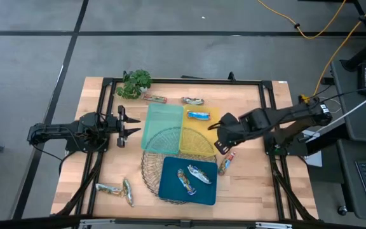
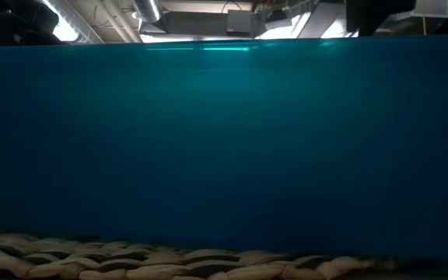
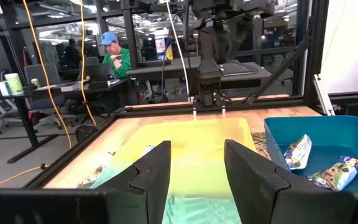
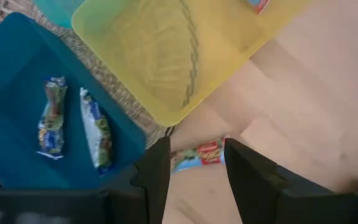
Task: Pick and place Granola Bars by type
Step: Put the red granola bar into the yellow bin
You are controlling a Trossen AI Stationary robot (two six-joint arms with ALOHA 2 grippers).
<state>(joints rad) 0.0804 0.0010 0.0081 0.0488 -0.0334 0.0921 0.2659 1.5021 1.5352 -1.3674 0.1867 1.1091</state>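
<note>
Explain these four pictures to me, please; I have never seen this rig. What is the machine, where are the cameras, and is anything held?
Two dark robot arms work at a wooden table. One picture looks straight down; one sits at table height, blocked by the blue tray; two ride the wrists. The left end effector waits open beside the green tray. The right end effector, open and empty, hovers at the yellow tray, above a red bar. Two bars lie in the blue tray; other bars lie scattered. Nothing is held.
</note>
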